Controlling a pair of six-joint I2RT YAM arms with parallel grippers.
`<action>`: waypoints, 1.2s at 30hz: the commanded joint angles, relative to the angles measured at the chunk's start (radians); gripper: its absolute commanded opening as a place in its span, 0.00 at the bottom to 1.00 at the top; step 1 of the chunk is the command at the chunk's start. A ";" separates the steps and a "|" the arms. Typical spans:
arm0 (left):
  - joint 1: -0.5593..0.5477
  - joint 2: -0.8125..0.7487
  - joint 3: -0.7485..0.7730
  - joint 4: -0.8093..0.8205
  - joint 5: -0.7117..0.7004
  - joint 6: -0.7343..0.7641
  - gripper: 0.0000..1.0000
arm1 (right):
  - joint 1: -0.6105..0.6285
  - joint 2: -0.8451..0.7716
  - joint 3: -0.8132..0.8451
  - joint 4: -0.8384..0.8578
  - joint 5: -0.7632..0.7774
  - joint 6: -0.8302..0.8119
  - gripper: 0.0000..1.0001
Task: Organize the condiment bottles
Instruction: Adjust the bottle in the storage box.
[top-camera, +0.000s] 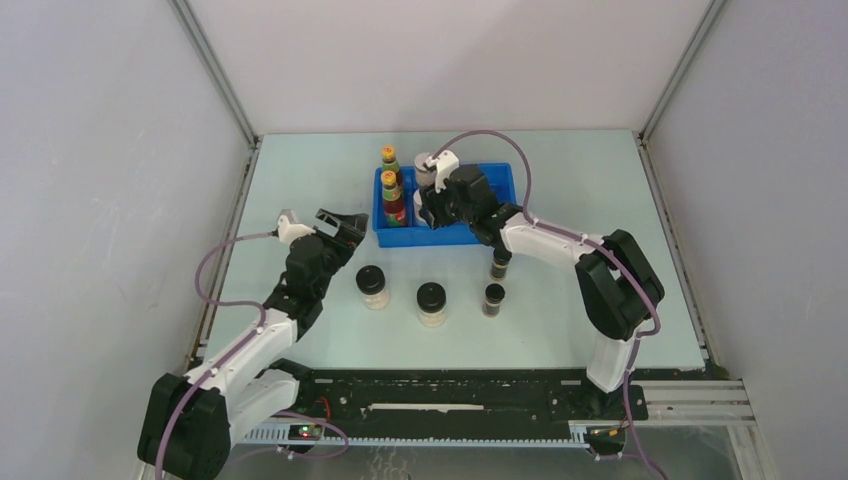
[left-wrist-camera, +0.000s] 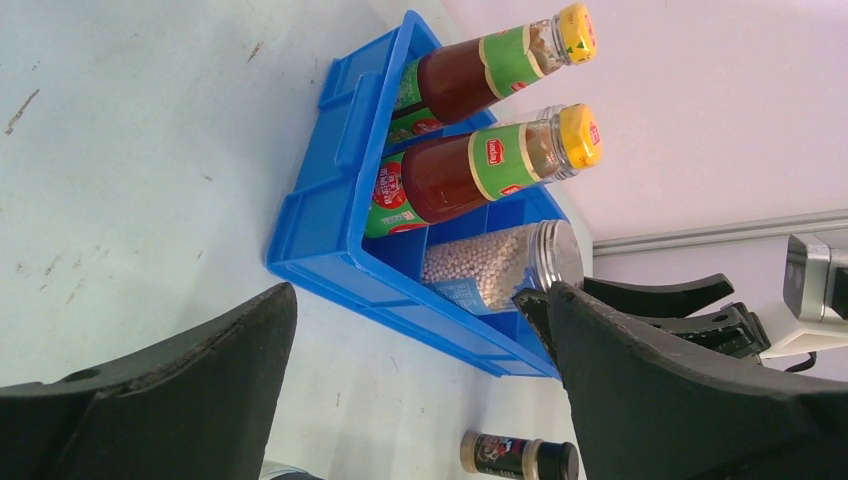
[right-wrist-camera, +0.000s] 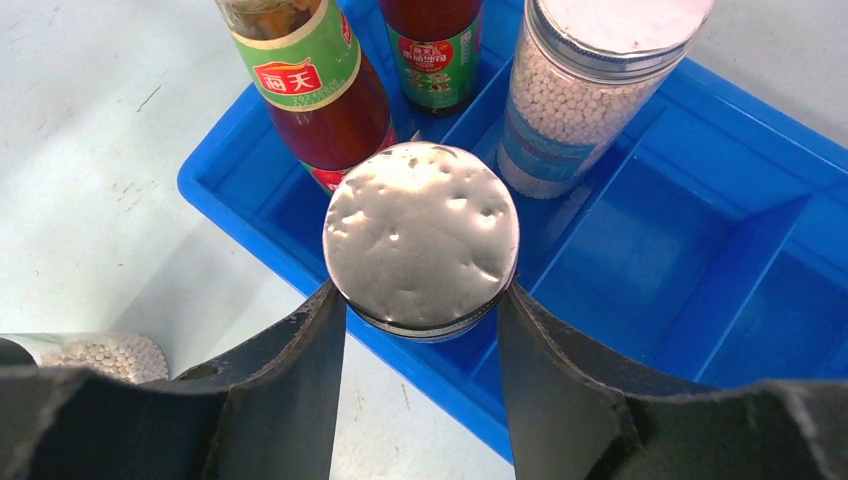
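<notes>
My right jaws are pinching one silver-lidded jar (right-wrist-camera: 420, 240) by its lid rim, above the near left part of the blue tray (right-wrist-camera: 650, 230), just beside the nearer tall red-labelled bottle (right-wrist-camera: 310, 90); I cannot tell whether its base is resting. The other tall bottle (right-wrist-camera: 432, 50) and the second silver-lidded jar (right-wrist-camera: 590, 90) stand in the tray's compartments behind it. My left jaws are spread wide and hold nothing, out to the left of the tray. On the table (top-camera: 590, 170) in front stand two black-lidded jars (top-camera: 372, 285) (top-camera: 431, 303) and two dark vials (top-camera: 494, 299) (top-camera: 500, 265).
</notes>
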 joint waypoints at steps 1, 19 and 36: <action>-0.006 -0.024 0.068 0.006 -0.016 0.035 1.00 | 0.021 -0.025 -0.011 0.014 0.012 0.026 0.00; -0.006 -0.034 0.070 -0.001 -0.014 0.042 1.00 | 0.000 0.071 0.038 -0.005 0.084 0.048 0.00; -0.006 -0.032 0.065 -0.001 -0.014 0.040 1.00 | -0.015 0.089 0.039 -0.017 0.150 0.057 0.00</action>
